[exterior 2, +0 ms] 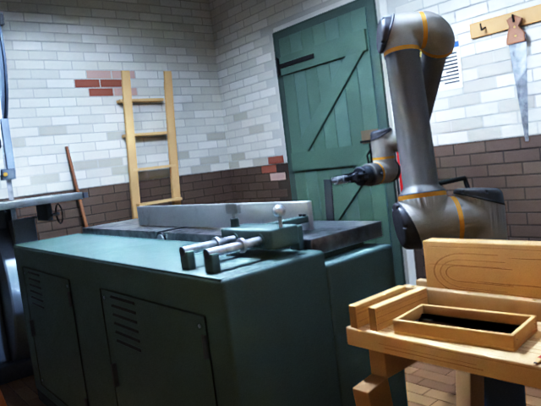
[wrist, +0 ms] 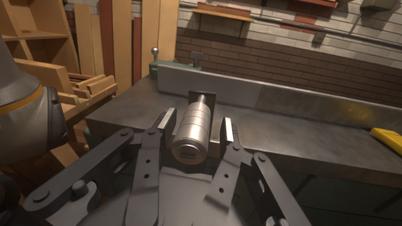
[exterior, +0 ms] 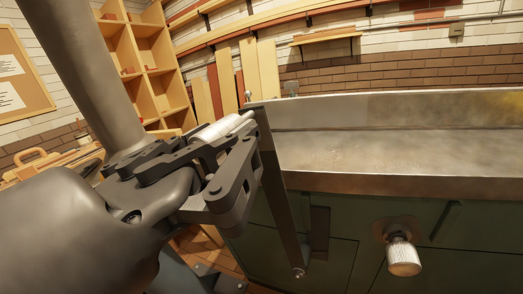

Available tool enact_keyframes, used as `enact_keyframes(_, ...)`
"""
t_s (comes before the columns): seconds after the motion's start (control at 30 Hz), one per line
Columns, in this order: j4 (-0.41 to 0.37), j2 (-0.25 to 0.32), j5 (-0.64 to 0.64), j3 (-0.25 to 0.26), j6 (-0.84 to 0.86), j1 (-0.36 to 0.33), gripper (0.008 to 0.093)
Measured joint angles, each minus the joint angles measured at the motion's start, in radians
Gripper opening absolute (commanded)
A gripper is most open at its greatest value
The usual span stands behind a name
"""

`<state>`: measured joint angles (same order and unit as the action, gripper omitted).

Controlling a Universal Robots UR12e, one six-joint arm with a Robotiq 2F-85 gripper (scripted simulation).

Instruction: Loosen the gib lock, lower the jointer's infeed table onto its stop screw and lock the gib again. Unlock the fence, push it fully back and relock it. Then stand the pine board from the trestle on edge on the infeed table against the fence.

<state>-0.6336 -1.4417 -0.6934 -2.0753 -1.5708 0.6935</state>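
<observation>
The infeed table's lever handle (wrist: 193, 132), a ribbed steel cylinder, sticks out from the top of a dark lever arm (exterior: 278, 190) at the table's end. My gripper (wrist: 196, 129) is open and empty, with the handle lying between its fingers. The infeed table (exterior: 398, 153) is a grey steel slab. The fence (exterior: 384, 108) stands along its far edge. The knurled gib lock knob (exterior: 402, 256) sits on the green cabinet front below the table. The pine board (exterior 2: 483, 266) stands on the trestle (exterior 2: 445, 332) beside the jointer. The fence lock lever with a ball knob (exterior 2: 278, 210) rises behind the fence.
The lever arm pivots low on the cabinet (exterior: 299, 272). Wooden planks (exterior: 252, 69) lean on the brick wall behind. A shelf unit (exterior: 146, 66) stands at the left. A yellow object (wrist: 389, 137) lies on the table's far right. A green door (exterior 2: 332, 105) is behind my arm.
</observation>
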Motion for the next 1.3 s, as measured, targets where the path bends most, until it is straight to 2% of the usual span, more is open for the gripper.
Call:
enact_keyframes(0.23, 0.000, 0.000, 0.000, 0.000, 0.000, 0.000, 0.0580)
enact_keyframes(1.07, 0.000, 0.000, 0.000, 0.000, 0.000, 0.000, 0.0085)
enact_keyframes(1.3, 0.000, 0.000, 0.000, 0.000, 0.000, 0.000, 0.0080)
